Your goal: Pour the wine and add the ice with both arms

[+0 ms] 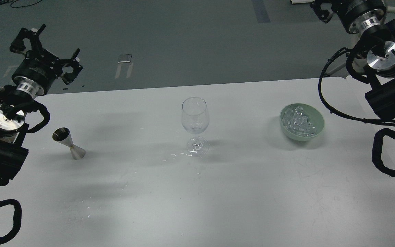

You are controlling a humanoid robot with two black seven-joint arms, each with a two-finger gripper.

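1. The clear stemmed wine glass [195, 125] stands upright in the middle of the white tabletop [238, 192]. I cannot tell whether it holds any liquid.
2. The small steel double-cone jigger [69, 143] stands well to the glass's left, leaning as seen from the head. Any wine should be in its upper cup, but I cannot see liquid in it.
3. The ice [298, 121], a heap of small clear cubes, fills the pale green bowl [317, 128] well to the right of the glass.
4. My left end effector [46, 46] hovers beyond the tabletop's far edge, above and behind the jigger, its fingers spread apart and holding nothing.
5. My right end effector [321, 8] sits at the top edge of the view, mostly cut off; I cannot tell how its fingers stand.
6. I judge the step in hand to be fetching the jigger. I would descend with the fingers wide, close on the narrow waist, lift level, and tip slowly over the rim.
7. A few wet streaks [180, 155] lie near the glass's foot, so I would avoid bumping it.
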